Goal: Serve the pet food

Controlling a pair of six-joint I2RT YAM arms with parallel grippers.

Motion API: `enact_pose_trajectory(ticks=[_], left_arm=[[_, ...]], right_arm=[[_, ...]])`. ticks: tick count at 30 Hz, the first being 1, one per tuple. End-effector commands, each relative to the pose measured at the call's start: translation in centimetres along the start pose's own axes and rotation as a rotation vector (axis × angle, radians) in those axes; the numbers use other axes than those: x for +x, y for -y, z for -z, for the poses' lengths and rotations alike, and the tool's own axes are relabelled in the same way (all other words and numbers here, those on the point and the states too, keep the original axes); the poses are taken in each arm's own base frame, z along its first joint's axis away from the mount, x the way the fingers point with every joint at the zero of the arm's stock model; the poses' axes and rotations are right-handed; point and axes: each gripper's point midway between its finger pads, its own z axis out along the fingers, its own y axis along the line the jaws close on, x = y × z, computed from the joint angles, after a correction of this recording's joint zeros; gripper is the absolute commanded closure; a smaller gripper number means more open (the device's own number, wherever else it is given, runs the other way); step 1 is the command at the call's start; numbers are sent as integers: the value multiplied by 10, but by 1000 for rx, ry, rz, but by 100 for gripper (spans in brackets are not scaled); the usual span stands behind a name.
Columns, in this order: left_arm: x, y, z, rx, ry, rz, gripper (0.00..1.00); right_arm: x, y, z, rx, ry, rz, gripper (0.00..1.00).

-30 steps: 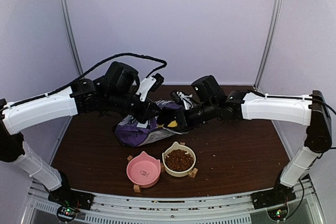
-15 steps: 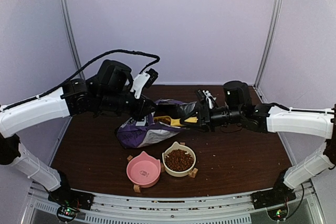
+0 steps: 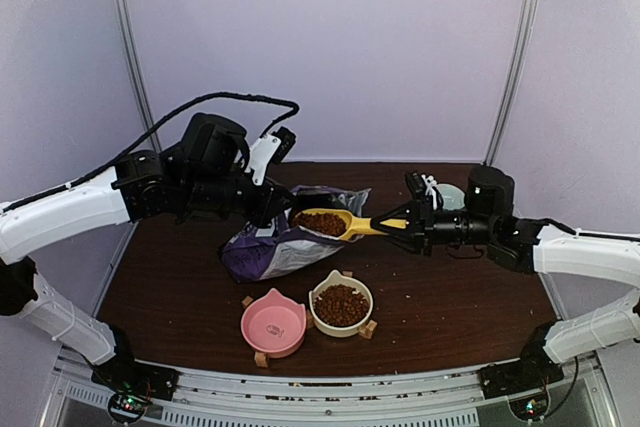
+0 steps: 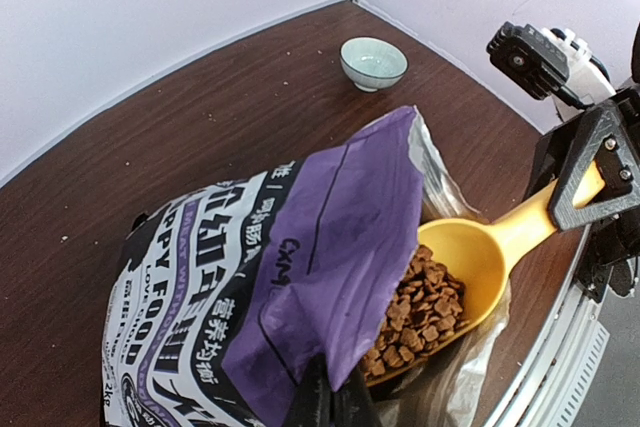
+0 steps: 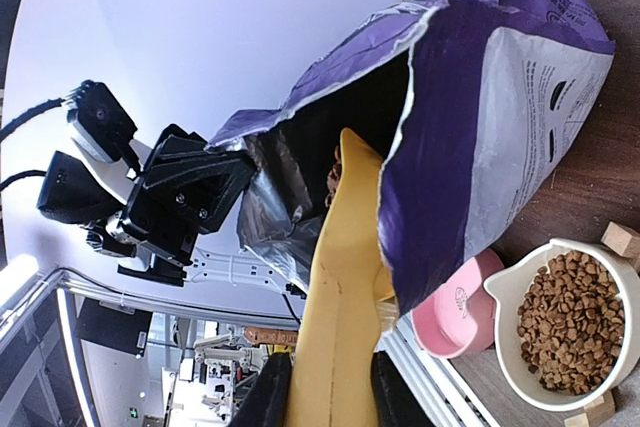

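Nearest on the surface (image 3: 450, 317), an empty pink bowl (image 3: 272, 325) sits just beside a cream bowl (image 3: 341, 304) full of kibble. Farther back and higher, the right tool (image 3: 398, 225) clamps the handle of a yellow scoop (image 3: 335, 222). The scoop's long axis runs left to right, and it is heaped with pet food (image 3: 320, 224). The pink bowl lies nearer and leftward of it. Behind, the left tool (image 4: 330, 399) pinches the purple bag (image 3: 270, 252) open.
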Motion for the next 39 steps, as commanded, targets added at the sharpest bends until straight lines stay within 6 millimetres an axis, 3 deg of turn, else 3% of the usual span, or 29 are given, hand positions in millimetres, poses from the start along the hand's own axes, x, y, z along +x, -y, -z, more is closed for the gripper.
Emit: enact_pose_trajectory(ticks=[1,13,29,39], left_arm=[[-24,-6,7,-27,95,25,100],[-28,-5,4,-28,91,32,100],[-28,-8,2,-45,89,53,100],[-26,-15,-3,-72,78,84,100]], right_arm=[[-6,-24,17,-126,50,2,83],[-7,-36,41,-183,103,-18,83],[2,-46,47,-222,65,-10,82],[3,-63,51,-226,56,9,82]])
